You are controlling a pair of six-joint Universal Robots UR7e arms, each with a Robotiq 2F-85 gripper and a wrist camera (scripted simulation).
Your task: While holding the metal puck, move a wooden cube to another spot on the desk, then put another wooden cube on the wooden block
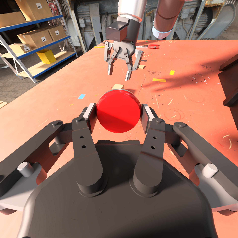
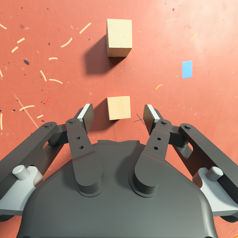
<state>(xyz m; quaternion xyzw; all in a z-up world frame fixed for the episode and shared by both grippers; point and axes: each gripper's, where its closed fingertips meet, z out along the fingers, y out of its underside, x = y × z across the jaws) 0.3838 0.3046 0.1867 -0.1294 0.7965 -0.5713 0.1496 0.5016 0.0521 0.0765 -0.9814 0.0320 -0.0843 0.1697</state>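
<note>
My left gripper is shut on the red-topped metal puck and holds it above the desk. My right gripper hangs open and empty over the desk beyond it. In the right wrist view the right gripper points straight down, with a small wooden cube on the desk below the gap between its fingers, not touched. A larger, taller wooden block stands farther ahead. In the left wrist view one wooden piece shows partly behind the puck and another behind the right gripper's finger.
The salmon desk carries blue tape, yellow tape patches and red-handled pliers at the far edge. A dark box stands at the right. Blue shelving with cardboard boxes is off the desk's left side.
</note>
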